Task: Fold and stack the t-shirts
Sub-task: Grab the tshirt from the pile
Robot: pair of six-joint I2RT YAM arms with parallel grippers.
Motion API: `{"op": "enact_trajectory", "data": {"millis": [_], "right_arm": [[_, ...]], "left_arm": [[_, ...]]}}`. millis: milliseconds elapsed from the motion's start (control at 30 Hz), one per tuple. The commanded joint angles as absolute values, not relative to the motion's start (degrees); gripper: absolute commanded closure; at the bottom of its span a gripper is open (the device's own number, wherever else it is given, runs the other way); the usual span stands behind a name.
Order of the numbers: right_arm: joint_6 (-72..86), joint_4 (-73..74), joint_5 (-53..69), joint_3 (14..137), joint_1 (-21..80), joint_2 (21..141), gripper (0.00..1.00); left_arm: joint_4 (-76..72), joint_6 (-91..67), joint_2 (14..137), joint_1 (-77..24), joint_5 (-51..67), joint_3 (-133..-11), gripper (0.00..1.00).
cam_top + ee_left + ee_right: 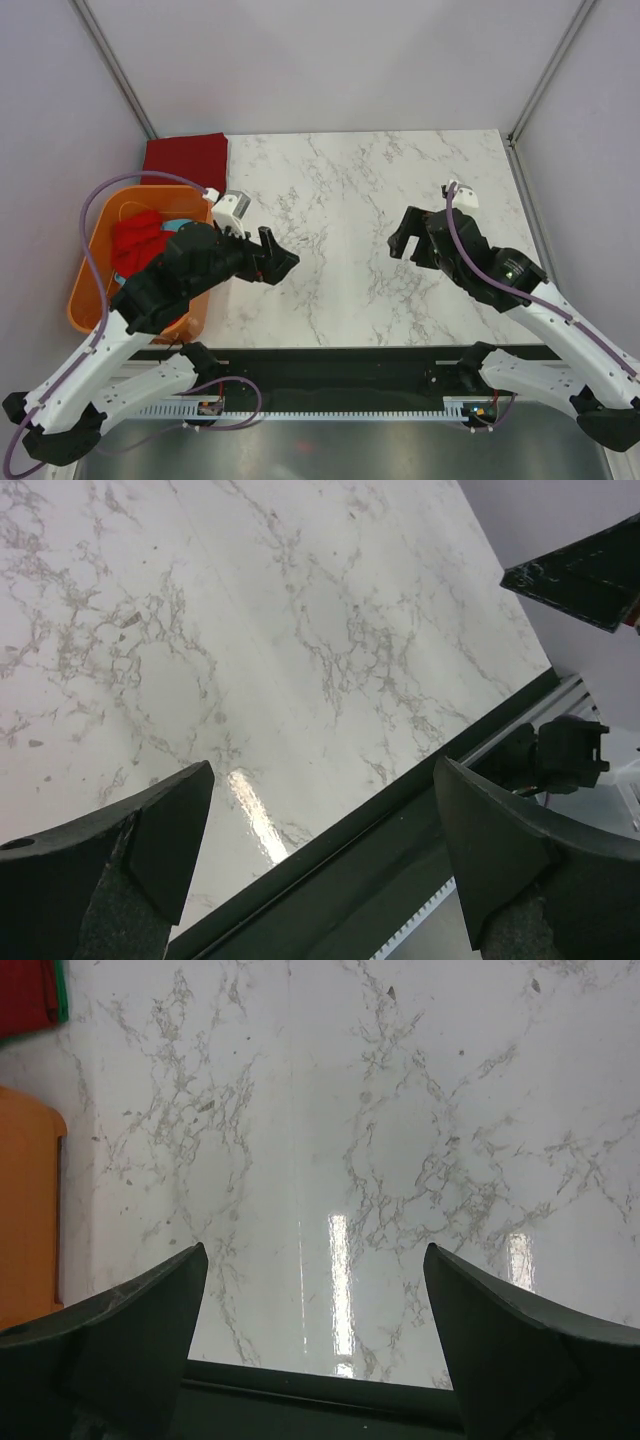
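A bright red t-shirt [138, 238] lies crumpled in the orange basket [88, 300] at the table's left edge, with a bit of teal cloth [178, 226] beside it. A darker maroon t-shirt [187, 155] lies folded flat at the back left corner; in the right wrist view it [28, 995] shows a thin teal edge along its side. My left gripper [283, 256] [325, 810] hovers open just right of the basket, above the table. My right gripper [398, 232] [315, 1300] is open over the right half of the table. Neither holds anything.
The white marble table [340, 200] lies between the two grippers. A black rail [340, 360] runs along its near edge. Grey walls enclose the back and both sides. The basket's orange wall [28, 1220] shows at the left of the right wrist view.
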State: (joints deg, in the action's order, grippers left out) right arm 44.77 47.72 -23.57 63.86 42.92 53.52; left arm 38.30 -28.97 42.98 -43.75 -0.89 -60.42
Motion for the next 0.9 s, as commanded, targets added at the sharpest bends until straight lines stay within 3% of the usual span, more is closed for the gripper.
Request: {"op": "enact_trajectory", "data": {"millis": [0,233,333,467,633,867], "right_arm": [[45.1,48.0,-23.4,64.0,43.0,53.5,0.02],[43.4,47.7,-26.0,62.2,43.0,52.6,0.02],[42.5,47.2,-25.8,61.2,43.0,52.2,0.02],[41.0,45.3,-24.7,61.2,43.0,51.3,0.02],[38.9,43.1,-23.7,61.2,43.0,49.6,0.02],[34.4,36.9,-18.9,61.5,43.0,47.4,0.02]], "left_arm": [[39.9,-31.9,45.2,-43.9,-4.6,-63.1,0.01],[50.3,-35.6,52.9,-42.1,-22.1,-69.9,0.0],[55.1,-35.6,57.6,-34.6,-23.3,-74.3,0.0],[55.3,-38.2,58.5,-16.4,-21.3,-74.6,0.0],[54.8,-43.1,58.5,-7.3,-31.8,-73.8,0.08],[53.1,-48.9,66.4,5.8,-30.0,-70.7,0.14]]}}
